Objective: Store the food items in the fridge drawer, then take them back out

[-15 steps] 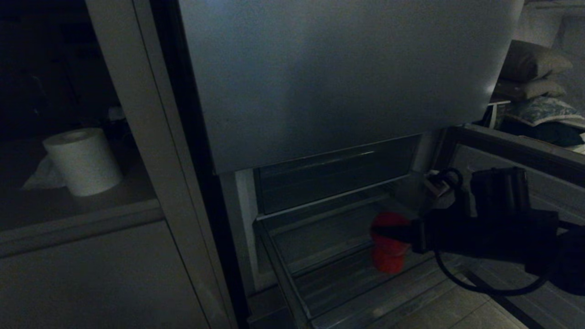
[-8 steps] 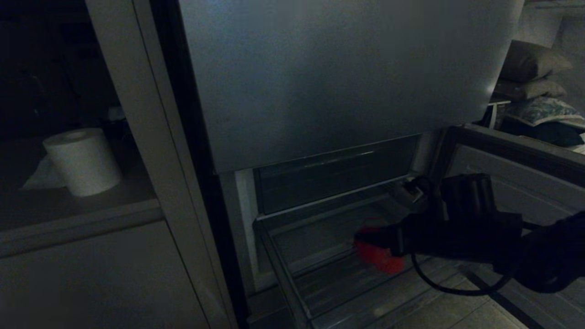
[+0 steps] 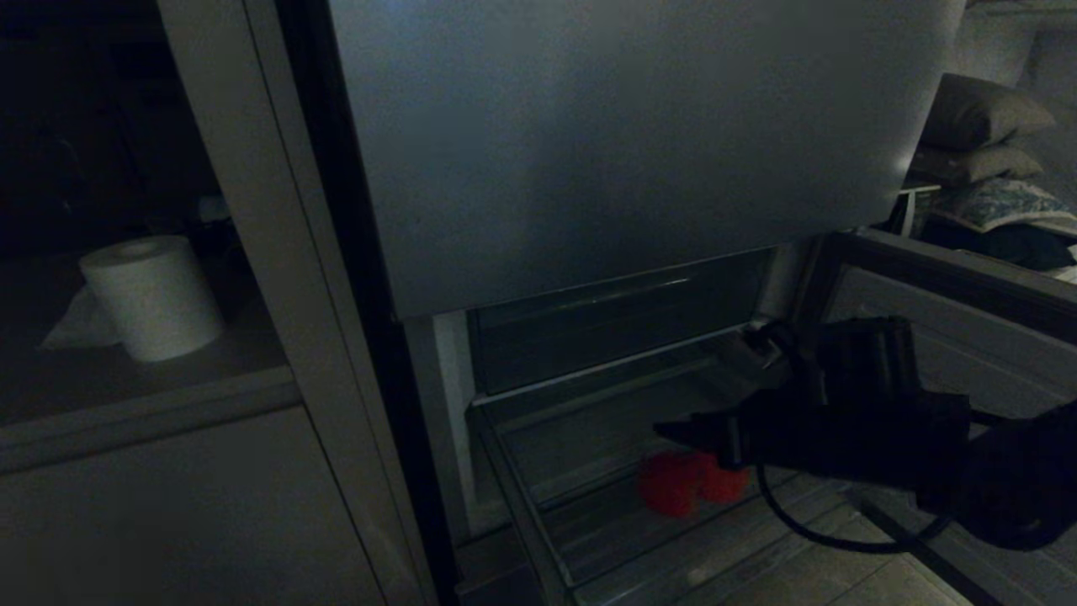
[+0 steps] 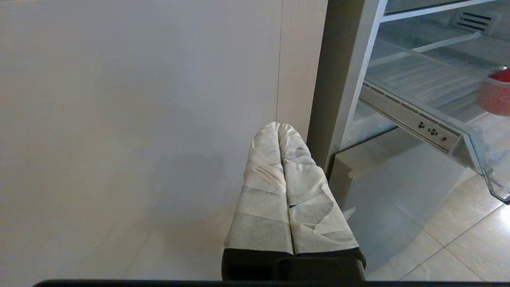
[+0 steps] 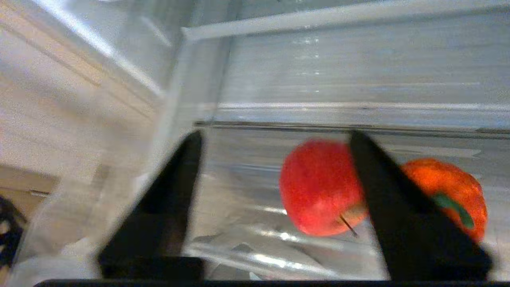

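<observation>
Paper roll [image 3: 151, 296] on left shelf. Left gripper [image 4: 279, 129] closed, empty, parked by the fridge side. Drawer [image 3: 522, 497] pulled out, apple [image 5: 318, 187] and orange fruit [image 5: 450, 187] on its floor. Right gripper [image 5: 275, 137] above them, fingers spread, holding nothing.

No readable text, label or brand anywhere (the fridge drawer [image 4: 434, 133] rail's small marks stay illegible)
</observation>
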